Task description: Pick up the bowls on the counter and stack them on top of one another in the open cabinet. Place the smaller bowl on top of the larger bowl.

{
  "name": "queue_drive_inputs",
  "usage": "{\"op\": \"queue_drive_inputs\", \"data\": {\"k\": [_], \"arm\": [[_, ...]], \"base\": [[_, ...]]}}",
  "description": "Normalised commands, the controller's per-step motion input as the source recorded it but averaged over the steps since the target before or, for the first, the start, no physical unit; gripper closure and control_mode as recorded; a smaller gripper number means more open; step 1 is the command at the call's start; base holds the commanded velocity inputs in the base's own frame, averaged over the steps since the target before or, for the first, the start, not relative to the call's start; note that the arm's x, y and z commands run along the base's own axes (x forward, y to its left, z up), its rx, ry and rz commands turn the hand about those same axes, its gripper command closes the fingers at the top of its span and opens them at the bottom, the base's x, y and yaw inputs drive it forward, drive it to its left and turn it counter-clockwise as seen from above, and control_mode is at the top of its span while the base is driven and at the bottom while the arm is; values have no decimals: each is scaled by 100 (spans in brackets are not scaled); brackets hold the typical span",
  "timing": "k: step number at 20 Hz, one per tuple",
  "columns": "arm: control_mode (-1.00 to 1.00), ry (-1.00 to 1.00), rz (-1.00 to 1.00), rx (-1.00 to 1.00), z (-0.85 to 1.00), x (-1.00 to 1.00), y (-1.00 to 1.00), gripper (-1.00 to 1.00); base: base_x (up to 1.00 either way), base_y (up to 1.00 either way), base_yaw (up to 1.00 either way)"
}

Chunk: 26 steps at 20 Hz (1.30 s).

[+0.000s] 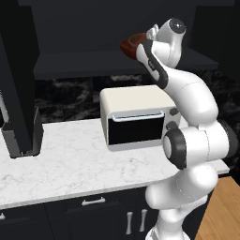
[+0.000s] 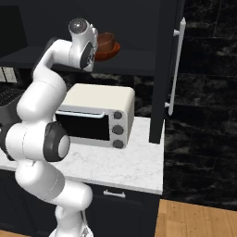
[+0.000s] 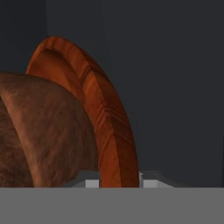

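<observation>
- Jaws (image 3: pixel 117 183) stand narrow, one tip on each side of the large bowl's (image 3: pixel 109 118) rim. Whether they pinch it or have let go, I cannot tell.
- Both bowls sit right ahead of my tips on the cabinet (image 2: pixel 134 60) shelf, the small bowl (image 3: pixel 48 131) nested inside the large one and just to one side of the jaws.
- Step in hand, as I judge it: the last one. The stack looks made, and what remains is to release and leave.
- Next move calls for spreading the tips clear of the rim, then backing straight out of the recess — any sideways drag could tip the large bowl or slide the small one off centre.
- Below my jaws a cream toaster oven (image 1: pixel 136 117) stands on the counter (image 1: pixel 70 159); my elbow hangs close in front of it, so the retreat should go out and not drop early.
- Shelf edge sits just under my wrist — little room there.
</observation>
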Motion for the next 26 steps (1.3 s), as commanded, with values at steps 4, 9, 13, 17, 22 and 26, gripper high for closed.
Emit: {"op": "queue_drive_inputs", "data": {"k": [4,9,13,17,22,26], "arm": [[-100,-17,3,0,-16,21,0,-100],[-100,-36,2,0,-4,8,1,-100],[-100,-40,0,0,1,0,2,-100],[-100,-14,0,0,18,-22,0,-100],[-100,-17,0,0,41,-31,0,-100],[-100,-4,0,0,30,-51,0,-100]], "base": [[0,0,0],[0,0,0],[0,0,0],[0,0,0],[0,0,0],[0,0,0]]}}
